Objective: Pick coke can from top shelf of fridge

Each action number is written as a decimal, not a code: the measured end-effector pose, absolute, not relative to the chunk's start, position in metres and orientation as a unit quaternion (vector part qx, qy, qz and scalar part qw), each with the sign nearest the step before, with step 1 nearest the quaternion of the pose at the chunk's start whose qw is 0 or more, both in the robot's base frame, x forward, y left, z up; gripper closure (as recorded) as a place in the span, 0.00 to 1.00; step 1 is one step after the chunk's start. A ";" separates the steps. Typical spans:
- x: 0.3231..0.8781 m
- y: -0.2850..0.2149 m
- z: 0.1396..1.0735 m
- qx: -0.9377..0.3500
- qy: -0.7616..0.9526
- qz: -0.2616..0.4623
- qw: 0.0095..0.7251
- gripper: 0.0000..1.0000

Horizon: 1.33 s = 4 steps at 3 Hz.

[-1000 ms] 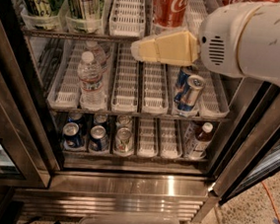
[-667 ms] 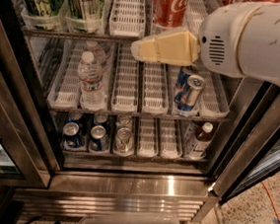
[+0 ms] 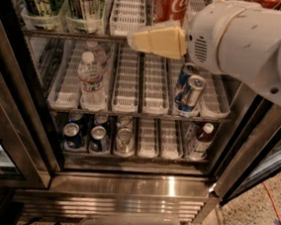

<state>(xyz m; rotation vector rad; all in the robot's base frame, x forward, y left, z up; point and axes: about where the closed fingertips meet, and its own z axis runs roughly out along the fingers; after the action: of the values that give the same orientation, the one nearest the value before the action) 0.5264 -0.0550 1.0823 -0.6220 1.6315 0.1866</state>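
The gripper (image 3: 133,39) hangs at the front edge of the top shelf (image 3: 126,8), just below the coke can (image 3: 171,2). Can't tell if it's spread or closed.

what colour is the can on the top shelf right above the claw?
Red with white script: the coke can, camera view. Claw sits just below it.

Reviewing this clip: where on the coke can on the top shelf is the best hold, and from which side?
Grip the coke can across its round side wall, likely mid-body, coming straight in from the open front of the fridge: it stands upright in a lane on the top shelf. The gripper hangs just below it, before the shelf edge.
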 end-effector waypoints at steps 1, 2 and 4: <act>0.546 -0.052 1.091 -0.260 0.690 0.058 0.673 0.00; 0.561 -0.064 1.090 -0.238 0.678 0.035 0.695 0.00; 0.579 -0.075 1.081 -0.201 0.674 0.030 0.711 0.00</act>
<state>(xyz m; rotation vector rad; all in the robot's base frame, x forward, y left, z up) 0.5787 -0.0746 1.0808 -0.4461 1.4945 0.0673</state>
